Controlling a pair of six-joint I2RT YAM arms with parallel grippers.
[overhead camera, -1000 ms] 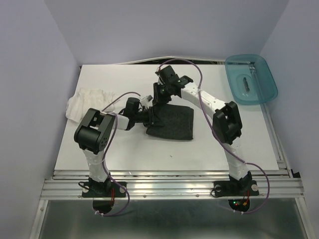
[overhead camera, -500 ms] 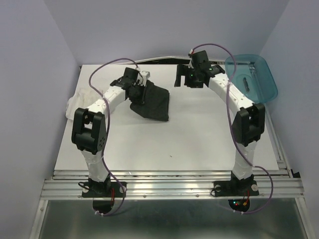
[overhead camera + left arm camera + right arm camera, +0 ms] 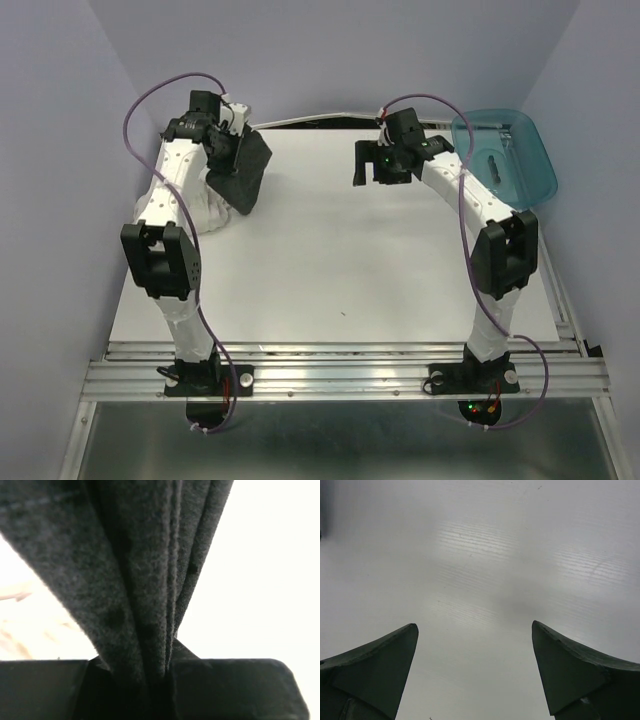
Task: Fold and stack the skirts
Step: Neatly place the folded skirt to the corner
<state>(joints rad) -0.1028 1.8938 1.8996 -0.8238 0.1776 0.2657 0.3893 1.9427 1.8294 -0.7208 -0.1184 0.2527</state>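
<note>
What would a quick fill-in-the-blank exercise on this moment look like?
The left gripper is ___ on the dark skirt, holding it in the air.
The right gripper is ___ and holds nothing.
The teal bin sits at the table's far ___ corner.
Missing words: shut; open; right.

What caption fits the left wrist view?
Left hand pinching the bunched folds of the charcoal skirt.

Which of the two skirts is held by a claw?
The black skirt: it hangs from the shut left claw, while the white skirt lies loose on the table.
</note>
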